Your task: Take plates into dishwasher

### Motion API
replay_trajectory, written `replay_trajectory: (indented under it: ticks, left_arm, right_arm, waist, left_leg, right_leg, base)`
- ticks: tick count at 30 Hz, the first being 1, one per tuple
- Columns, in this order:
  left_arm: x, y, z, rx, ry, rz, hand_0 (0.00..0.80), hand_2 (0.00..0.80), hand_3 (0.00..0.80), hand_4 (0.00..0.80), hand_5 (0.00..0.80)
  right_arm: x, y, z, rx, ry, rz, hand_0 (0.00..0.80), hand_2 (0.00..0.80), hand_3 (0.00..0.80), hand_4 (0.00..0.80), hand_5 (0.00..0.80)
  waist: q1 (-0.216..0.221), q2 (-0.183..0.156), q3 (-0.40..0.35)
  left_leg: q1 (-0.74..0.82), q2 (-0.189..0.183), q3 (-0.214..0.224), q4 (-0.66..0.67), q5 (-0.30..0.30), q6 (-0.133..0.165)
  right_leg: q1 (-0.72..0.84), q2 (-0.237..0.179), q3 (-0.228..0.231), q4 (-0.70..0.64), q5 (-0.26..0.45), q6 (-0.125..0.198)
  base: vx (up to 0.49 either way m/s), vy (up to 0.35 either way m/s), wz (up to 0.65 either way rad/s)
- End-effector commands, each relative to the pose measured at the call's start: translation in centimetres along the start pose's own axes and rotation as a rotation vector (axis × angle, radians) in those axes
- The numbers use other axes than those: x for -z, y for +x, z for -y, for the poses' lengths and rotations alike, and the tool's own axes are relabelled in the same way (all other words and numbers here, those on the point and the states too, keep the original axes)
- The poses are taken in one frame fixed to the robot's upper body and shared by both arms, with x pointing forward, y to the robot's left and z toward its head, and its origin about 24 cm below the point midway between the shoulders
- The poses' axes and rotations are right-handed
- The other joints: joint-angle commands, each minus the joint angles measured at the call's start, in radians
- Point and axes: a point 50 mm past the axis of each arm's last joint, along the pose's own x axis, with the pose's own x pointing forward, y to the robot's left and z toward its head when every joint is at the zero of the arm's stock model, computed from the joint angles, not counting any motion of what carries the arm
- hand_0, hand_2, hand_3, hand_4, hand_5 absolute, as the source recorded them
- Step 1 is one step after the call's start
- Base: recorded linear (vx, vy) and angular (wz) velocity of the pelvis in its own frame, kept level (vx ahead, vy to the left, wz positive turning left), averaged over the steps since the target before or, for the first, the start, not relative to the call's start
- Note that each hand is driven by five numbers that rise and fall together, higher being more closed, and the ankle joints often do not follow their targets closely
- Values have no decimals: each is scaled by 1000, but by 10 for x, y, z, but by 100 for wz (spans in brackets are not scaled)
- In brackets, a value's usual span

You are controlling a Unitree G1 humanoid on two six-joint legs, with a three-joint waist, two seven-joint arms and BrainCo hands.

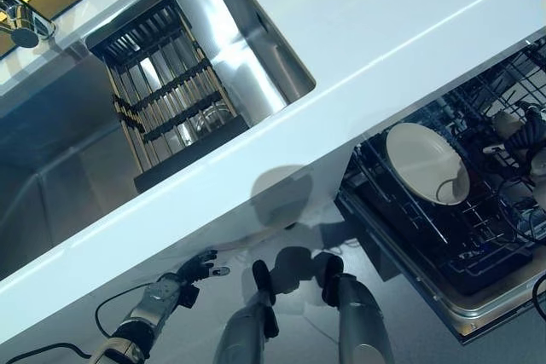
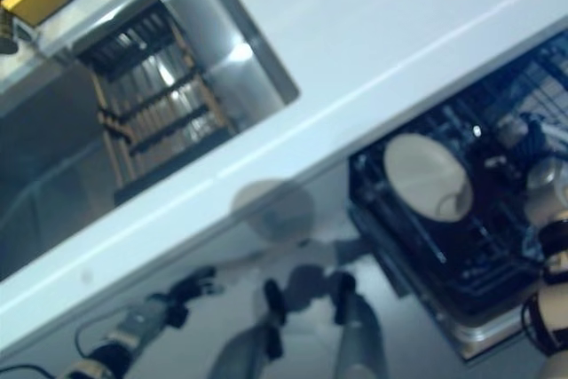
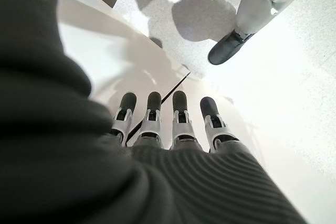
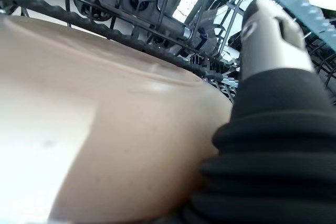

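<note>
Cream plate (image 1: 424,162) stands on edge in the dishwasher rack (image 1: 444,236) — right hand (image 2: 541,219) reaches in beside it, grip hidden. Left hand (image 1: 194,268) hangs low by the counter (image 1: 358,31), fingers straight.

right hand (image 4: 273,40) fingers hidden behind plate (image 4: 105,129), dishwasher rack (image 1: 478,245) cut off at frame edge

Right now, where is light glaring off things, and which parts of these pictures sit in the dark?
Left eye view: strong glare runs down the steel wall of the sink. The plate is lit pale, while the dishwasher rack under it stays dark. Right wrist view: the plate fills most of the picture, with a bright patch near one corner and a duller tan over the rest.
</note>
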Motion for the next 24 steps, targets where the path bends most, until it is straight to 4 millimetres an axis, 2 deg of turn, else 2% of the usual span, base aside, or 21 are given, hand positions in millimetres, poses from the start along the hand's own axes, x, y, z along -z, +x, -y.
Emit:
replay_trajectory:
  ticks: [1, 15, 20, 24]
  left_arm:
    - [8, -3, -4, -31, -48, -5, 0, 0, 0, 0, 0]
    - [32, -7, 13, -27, -64, -70, 0, 0, 0, 0, 0]
    - [47, -11, 19, -22, -71, -115, 0, 0, 0, 0, 0]
    - [66, -18, 23, -24, -75, -177, 0, 0, 0, 0, 0]
  right_arm:
    - [16, -1, 11, 67, 38, -57, 0, 0, 0, 0, 0]
    - [17, -14, 26, 267, 144, 10, 0, 0, 0, 0, 0]
    - [23, -23, 30, 320, 176, 37, 0, 0, 0, 0, 0]
    - [29, -36, 38, 379, 193, 71, 0, 0, 0, 0, 0]
  waist:
    - [-21, -28, 1]
    - [-48, -57, -33]
    - [-61, -78, -60]
    - [-77, -111, -98]
  left_leg:
    - [15, 30, 9, 60, -75, 3]
    - [96, 27, 40, 12, -93, 4]
    - [137, 23, 59, -10, -103, 5]
    - [173, 20, 81, -16, -122, 9]
  right_leg:
    - [132, 41, -6, -134, -29, -14]
    - [245, 76, 20, -291, 35, 14]
    - [303, 89, 34, -364, 67, 28]
    - [350, 97, 49, -429, 100, 42]
  base:
    - [20, 51, -2]
    - [29, 86, -9]
    - [53, 118, -11]
    - [66, 123, -21]
